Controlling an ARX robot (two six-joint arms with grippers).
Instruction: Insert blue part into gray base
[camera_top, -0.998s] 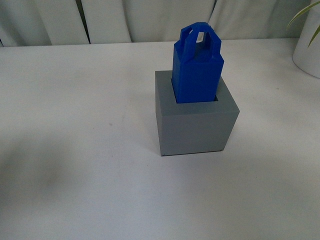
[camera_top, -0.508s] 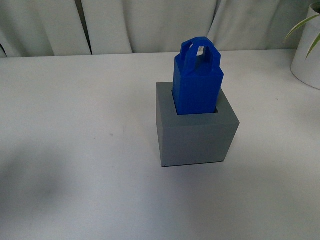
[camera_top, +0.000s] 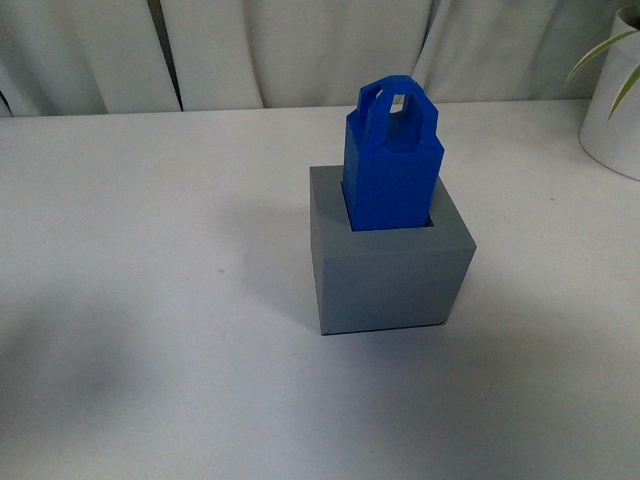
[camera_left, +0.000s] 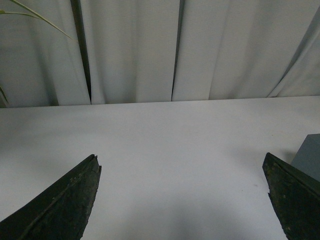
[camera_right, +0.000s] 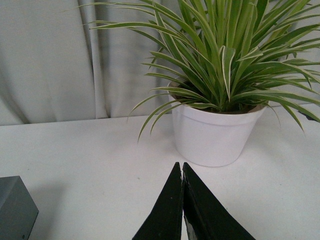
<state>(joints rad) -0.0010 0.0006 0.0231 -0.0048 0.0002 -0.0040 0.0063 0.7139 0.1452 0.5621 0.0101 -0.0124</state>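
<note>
The blue part (camera_top: 391, 165) is standing upright in the recess of the gray base (camera_top: 388, 262), its lower end sunk below the rim and its handle loop pointing up. The base is sitting on the white bench (camera_top: 150, 300), with neither arm showing in the front view. The insertion is looking done, or very nearly so; what is left, as I judge it, is checking whether the part is fully seated, and pressing it straight down on the handle if not.

The left pincer (camera_left: 182, 197) is hanging wide open over bare bench, holding nothing, with a corner of the base peeking in beside one finger. The right pincer (camera_right: 183, 200) is showing its fingers pressed together, empty, pointing toward a white pot (camera_right: 212, 135) with a striped plant.

The recess floor is hidden by the part, so how deep it is sitting cannot be told. The pot is cut off at the edge of the front view.
</note>
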